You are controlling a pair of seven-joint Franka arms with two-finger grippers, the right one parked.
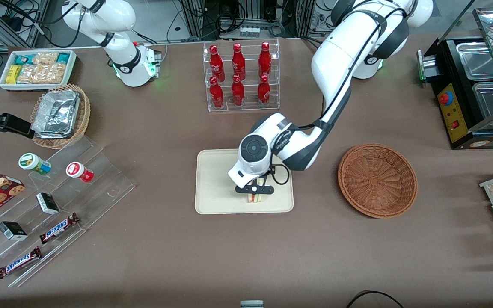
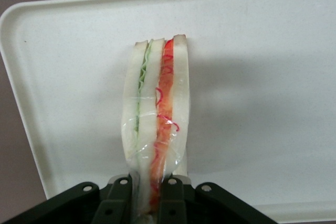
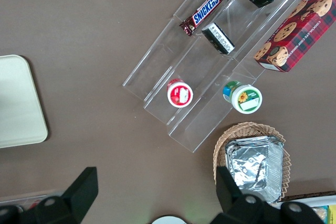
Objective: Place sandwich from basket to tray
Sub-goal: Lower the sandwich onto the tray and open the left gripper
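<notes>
Where the front view looks down on the table, the gripper [image 1: 255,189] hangs low over the tray [image 1: 216,184], near the tray's edge closest to the camera, with the sandwich [image 1: 257,197] pinched between its fingers. The sandwich is over the tray, its cut edge facing the camera; whether it touches the tray cannot be told. The basket [image 1: 377,180] sits just beside the tray, toward the working arm's end of the table, with nothing in it. A rack of red bottles [image 1: 240,75] stands farther from the camera than the tray.

In the left wrist view, the fingers [image 2: 119,200] are closed tight on the sandwich [image 2: 156,114], one on each bread face, red and green layers showing between them, the tray [image 2: 262,66] beneath.

In the right wrist view, only a corner of the tray [image 3: 18,103] shows.
</notes>
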